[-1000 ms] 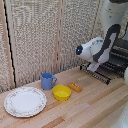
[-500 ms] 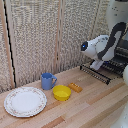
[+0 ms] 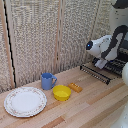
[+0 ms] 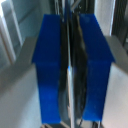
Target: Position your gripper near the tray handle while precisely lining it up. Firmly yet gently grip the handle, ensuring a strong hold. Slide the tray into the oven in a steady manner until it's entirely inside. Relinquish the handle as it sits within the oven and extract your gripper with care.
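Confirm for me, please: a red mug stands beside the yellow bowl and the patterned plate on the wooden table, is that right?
Not quite: the mug is blue, not red, as the exterior view shows. It does stand beside the yellow bowl and the patterned plate on the wooden table.

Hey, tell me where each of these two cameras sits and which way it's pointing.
Exterior view: off the arm, facing the wooden table and slatted wall; plate, blue mug, yellow bowl, wire tray; white arm at its right.
Wrist view: on the wrist, looking along the pincer; blue fingers fill it, a thin bar between.
Shared: the pincer at the tray.
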Controlling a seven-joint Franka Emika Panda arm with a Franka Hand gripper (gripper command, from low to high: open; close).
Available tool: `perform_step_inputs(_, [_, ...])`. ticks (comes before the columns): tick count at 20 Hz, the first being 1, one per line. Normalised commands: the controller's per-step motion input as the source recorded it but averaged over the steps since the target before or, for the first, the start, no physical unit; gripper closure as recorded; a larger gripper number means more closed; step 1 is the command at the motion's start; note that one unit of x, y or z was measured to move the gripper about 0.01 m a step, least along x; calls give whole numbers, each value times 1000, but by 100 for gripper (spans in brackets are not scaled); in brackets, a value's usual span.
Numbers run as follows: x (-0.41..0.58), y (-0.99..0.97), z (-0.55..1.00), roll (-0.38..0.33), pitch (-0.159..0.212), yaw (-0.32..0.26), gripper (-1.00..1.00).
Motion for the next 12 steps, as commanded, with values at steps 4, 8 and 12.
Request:
perform_step_inputs(4, [-79,-89,125,-27,-21,0,-100])
perform_step_inputs(8, [38,58,242,3,-2,0,-100])
perform_step_inputs(12, [157,71,251,52,0,-13,-100])
